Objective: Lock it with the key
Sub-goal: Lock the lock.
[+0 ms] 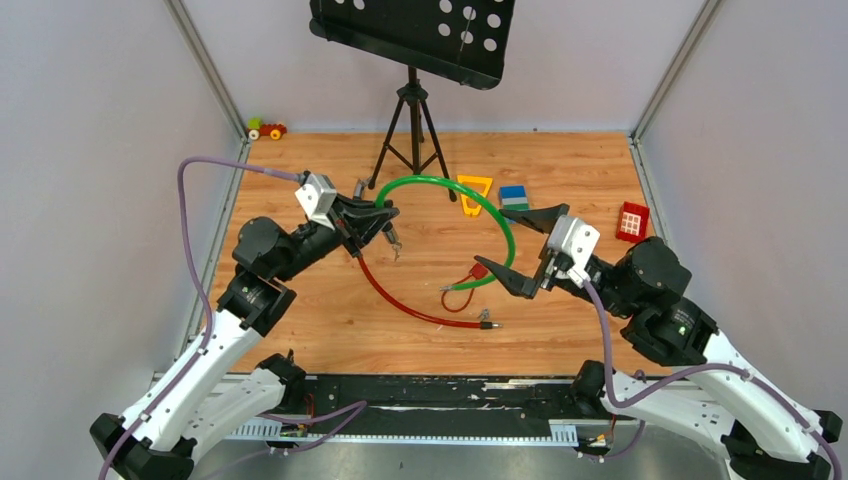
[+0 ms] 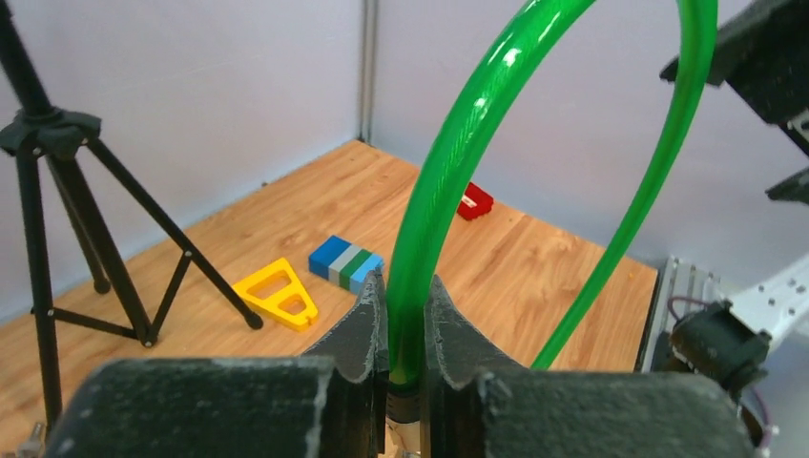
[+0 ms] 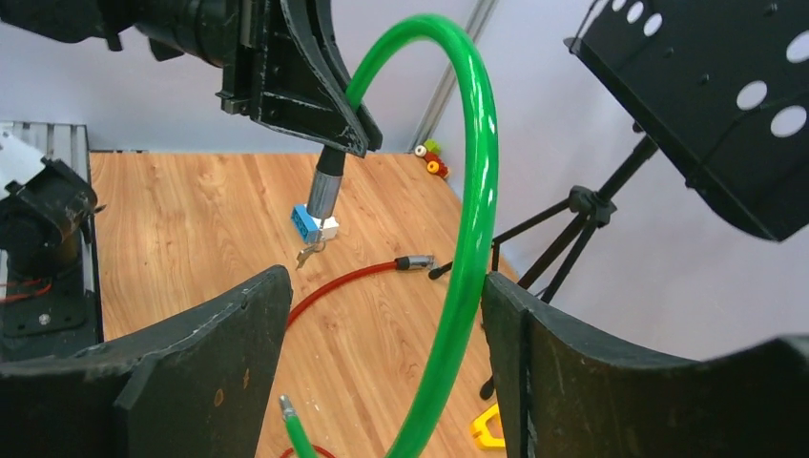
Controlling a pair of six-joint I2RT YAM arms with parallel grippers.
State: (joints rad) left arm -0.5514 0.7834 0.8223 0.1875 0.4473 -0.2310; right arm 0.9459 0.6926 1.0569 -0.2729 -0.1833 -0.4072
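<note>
My left gripper (image 2: 405,288) is shut on one end of the green cable (image 2: 448,162) and holds it above the table. In the right wrist view, a small silver-grey lock body (image 3: 316,223) hangs under that end's dark plug. The tiny silvery key (image 3: 305,254) sticks out below the lock body. The green cable (image 1: 500,215) arches over to the right and down, and its free metal tip (image 3: 285,407) hangs in the air. My right gripper (image 3: 383,282) is open, and the green cable (image 3: 467,239) passes between its fingers, close to the right one.
A red cable (image 1: 400,298) curves over the wooden floor, with a small red padlock (image 1: 478,270) beside it. At the back are a music stand tripod (image 1: 410,130), a yellow triangle (image 1: 473,190), a blue-green block (image 1: 513,197), a red block (image 1: 632,221) and a toy car (image 1: 266,129).
</note>
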